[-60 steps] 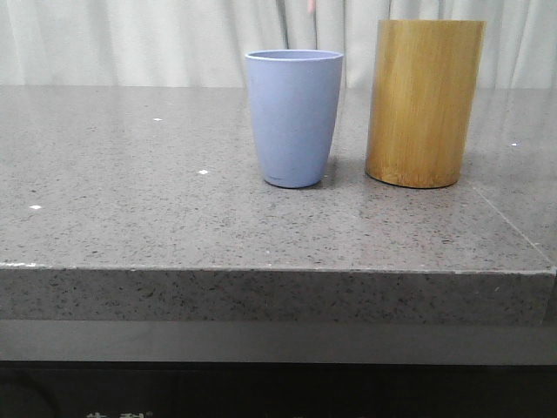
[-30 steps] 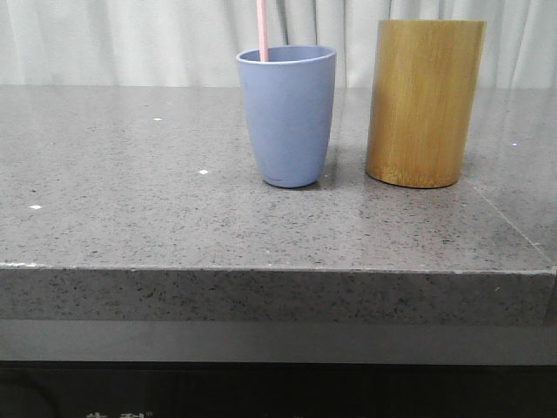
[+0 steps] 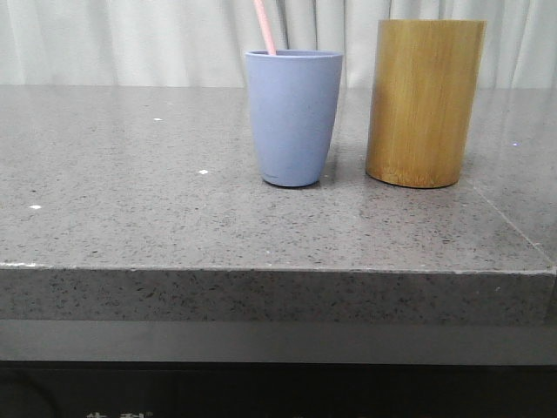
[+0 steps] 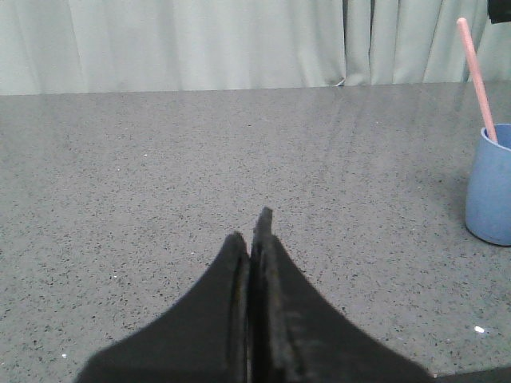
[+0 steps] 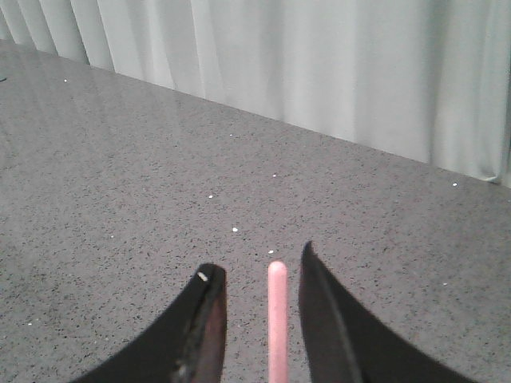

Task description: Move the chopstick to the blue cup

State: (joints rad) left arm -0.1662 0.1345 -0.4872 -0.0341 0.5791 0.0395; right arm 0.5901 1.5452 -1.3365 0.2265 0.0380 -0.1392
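Note:
The blue cup (image 3: 294, 122) stands upright on the grey stone table. One pale pink chopstick (image 3: 265, 26) stands in it and leans to the left, out over its rim. The left wrist view shows the cup (image 4: 491, 191) with the chopstick (image 4: 477, 80) off to one side. My left gripper (image 4: 251, 227) is shut and empty, low over bare table, well apart from the cup. My right gripper (image 5: 259, 267) is open. The chopstick's top end (image 5: 277, 319) stands between its fingers with a gap on each side. Neither gripper shows in the front view.
A taller yellow-brown bamboo cylinder (image 3: 424, 104) stands just right of the cup. The table's front edge (image 3: 261, 268) runs across the front view. A pale curtain hangs behind the table.
A second ago the cup held no stick. Half a second ago the chopstick stood upright in it and the cup sat slightly left. Now the cup is back and the chopstick leans left.

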